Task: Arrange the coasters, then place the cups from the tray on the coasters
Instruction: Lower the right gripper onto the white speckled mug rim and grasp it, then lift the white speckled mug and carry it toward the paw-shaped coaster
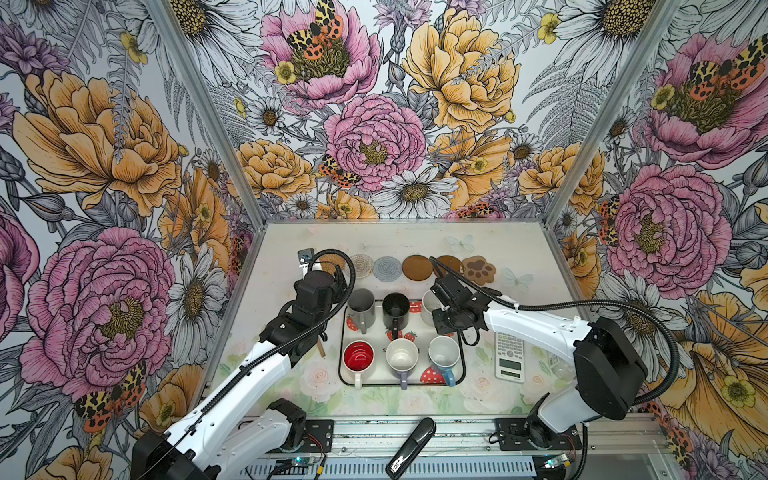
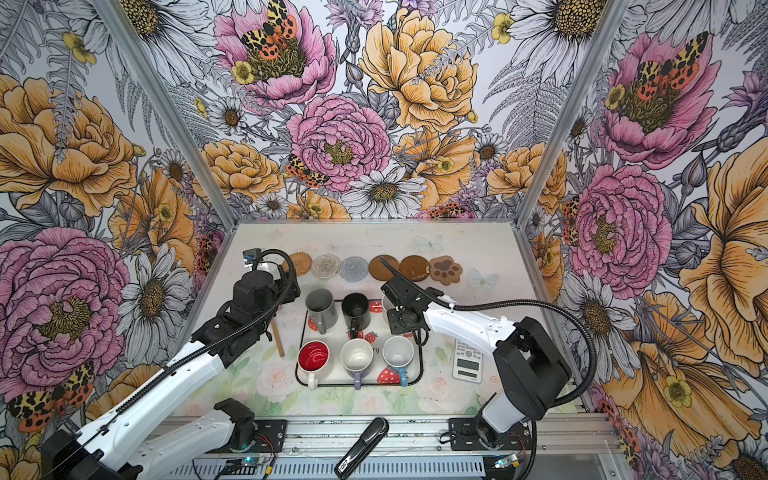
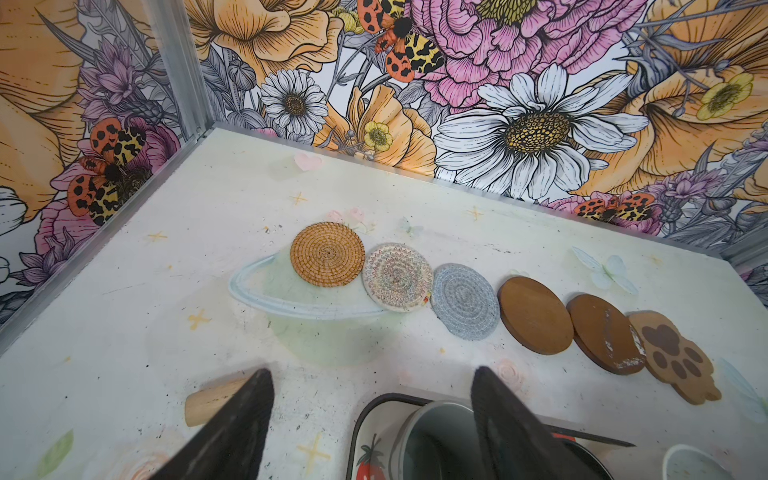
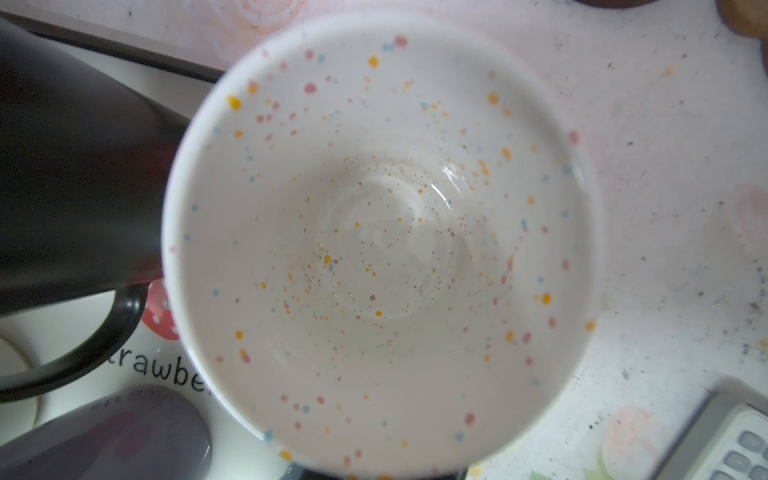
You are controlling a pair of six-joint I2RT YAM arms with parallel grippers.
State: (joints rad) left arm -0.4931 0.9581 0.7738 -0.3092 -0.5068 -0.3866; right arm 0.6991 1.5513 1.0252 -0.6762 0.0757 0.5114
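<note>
Six coasters lie in a row at the back: tan rattan (image 3: 327,260), cream crochet (image 3: 397,276), grey-blue (image 3: 465,301), two brown discs (image 3: 536,316) (image 3: 604,334) and a paw shape (image 3: 675,357). The strawberry tray (image 1: 378,375) holds six cups: grey (image 1: 360,305), black (image 1: 395,308), speckled white (image 1: 428,306), red-inside (image 1: 358,357), lavender (image 1: 402,355) and blue (image 1: 443,353). My left gripper (image 3: 372,399) hangs open over the tray's back left corner, one finger above the grey cup (image 3: 436,444). My right gripper (image 1: 438,316) sits down on the speckled cup (image 4: 382,232), which fills its wrist view and hides the jaws.
A white calculator (image 1: 510,355) lies right of the tray, close under the right arm. A wooden stick (image 1: 321,348) lies left of the tray beside the left arm. A black stapler-like object (image 1: 411,446) rests on the front rail. Flowered walls close in three sides.
</note>
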